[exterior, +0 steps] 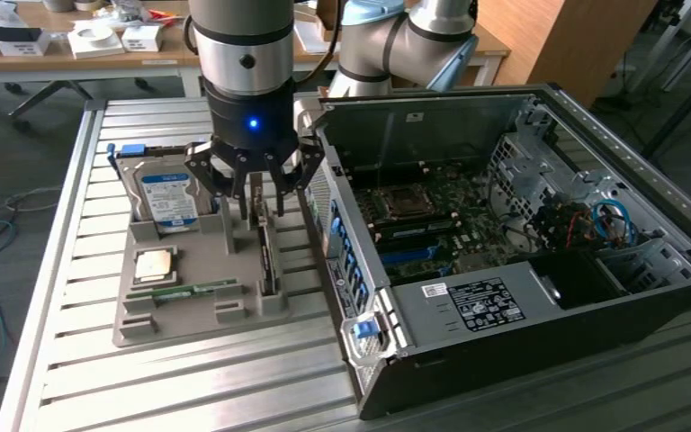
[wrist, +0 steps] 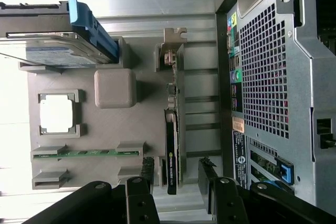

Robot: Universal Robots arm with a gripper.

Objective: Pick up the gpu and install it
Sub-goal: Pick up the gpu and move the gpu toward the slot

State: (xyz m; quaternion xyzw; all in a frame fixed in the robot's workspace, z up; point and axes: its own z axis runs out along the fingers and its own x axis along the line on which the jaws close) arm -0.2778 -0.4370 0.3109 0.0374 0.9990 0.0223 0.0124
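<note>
Hanging right over the gray parts tray, the fingers are spread wide and have hold of nothing. The gpu is standing on its edge in a slot along the side of the tray nearest the PC case, so it hasn't been lifted and it's not in the machine. In the wrist view you can see the two fingers sitting either side of the dark cooler end of the gpu, with a gap on both sides, so they're straddling it and not pinching it. The card's silvery bracket is at the other end, away from them. The rest of the tray holds other parts too: a hard drive with a blue and white label is propped upright at the far end, a CPU is lying flat in its little pocket, and a green memory stick is on its edge just past that. The case is on its side with the panel off and the motherboard showing, right beside the tray on the exterior view's right. All of it sits on a slatted metal tabletop.
</note>
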